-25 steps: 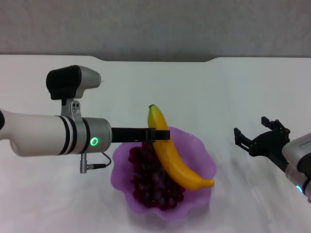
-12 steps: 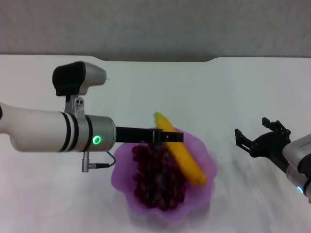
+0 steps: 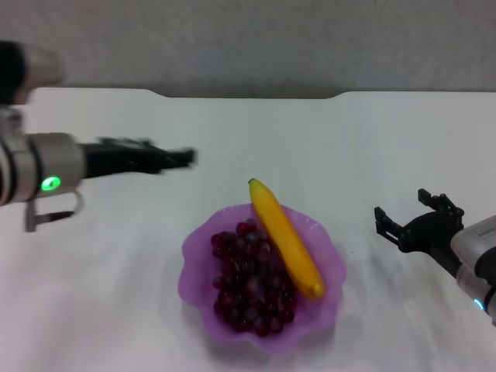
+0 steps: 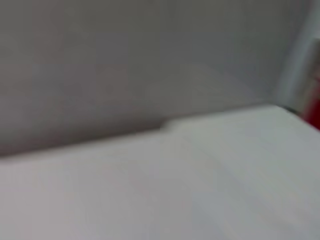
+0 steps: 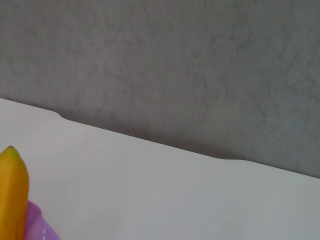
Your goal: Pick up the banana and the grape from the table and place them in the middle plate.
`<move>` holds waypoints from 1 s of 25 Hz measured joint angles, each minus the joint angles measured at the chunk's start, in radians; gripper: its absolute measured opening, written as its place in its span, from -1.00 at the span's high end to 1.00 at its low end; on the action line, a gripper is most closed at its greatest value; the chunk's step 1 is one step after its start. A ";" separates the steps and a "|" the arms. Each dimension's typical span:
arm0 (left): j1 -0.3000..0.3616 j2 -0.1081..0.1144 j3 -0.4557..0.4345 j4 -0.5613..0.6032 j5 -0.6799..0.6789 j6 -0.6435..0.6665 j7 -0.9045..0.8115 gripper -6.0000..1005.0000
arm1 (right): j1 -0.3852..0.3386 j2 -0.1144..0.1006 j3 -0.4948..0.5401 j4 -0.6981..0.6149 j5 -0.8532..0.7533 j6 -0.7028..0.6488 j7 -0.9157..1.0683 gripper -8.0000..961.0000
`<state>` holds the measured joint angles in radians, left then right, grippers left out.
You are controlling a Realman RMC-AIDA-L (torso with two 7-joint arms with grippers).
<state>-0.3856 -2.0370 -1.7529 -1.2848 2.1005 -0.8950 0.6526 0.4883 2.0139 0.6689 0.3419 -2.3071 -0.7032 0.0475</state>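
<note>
Banana (image 3: 286,239) and grapes (image 3: 252,280) lie in the purple plate (image 3: 196,252), right of my empty, blurred left end effector (image 3: 182,157), grip unreadable; right end effector (image 3: 415,221) open.

Yellow-orange banana (image 3: 285,242) with a dark green tip; dark red-purple grape (image 3: 253,283) bunch. Translucent light purple middle plate (image 3: 329,267). Plain white table (image 3: 310,139) around the plate.

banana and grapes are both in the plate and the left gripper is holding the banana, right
Not quite. The banana and grapes are both in the plate, but the left gripper holds nothing: in the head view it is off to the plate's left, apart from the banana.
</note>
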 joint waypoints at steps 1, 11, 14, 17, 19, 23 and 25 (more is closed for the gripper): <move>0.043 -0.003 0.015 -0.018 0.007 0.088 0.027 -0.79 | -0.001 0.000 0.000 0.000 0.000 -0.001 0.000 -0.82; 0.193 -0.006 0.488 0.268 -0.063 1.216 0.164 -0.78 | 0.000 0.000 -0.002 0.001 0.000 -0.004 0.000 -0.82; 0.153 -0.007 0.611 0.427 -0.059 1.440 0.075 -0.78 | 0.002 0.000 -0.007 0.002 0.000 -0.005 -0.001 -0.82; 0.111 -0.007 0.766 0.608 -0.052 1.732 -0.102 -0.78 | 0.004 0.000 -0.008 0.003 0.000 -0.006 -0.001 -0.82; 0.091 -0.006 0.858 0.703 -0.051 1.883 -0.245 -0.78 | 0.004 0.000 -0.009 0.003 0.000 -0.014 -0.002 -0.82; 0.077 0.004 0.923 0.778 -0.023 1.971 -0.602 -0.78 | -0.015 0.003 -0.007 0.000 0.005 -0.077 -0.005 -0.82; 0.077 0.005 0.918 0.827 0.022 1.984 -0.778 -0.78 | -0.027 0.004 -0.002 0.000 0.009 -0.113 -0.010 -0.82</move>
<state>-0.3087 -2.0321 -0.8351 -0.4574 2.1227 1.0888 -0.1252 0.4615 2.0176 0.6673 0.3420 -2.2984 -0.8162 0.0375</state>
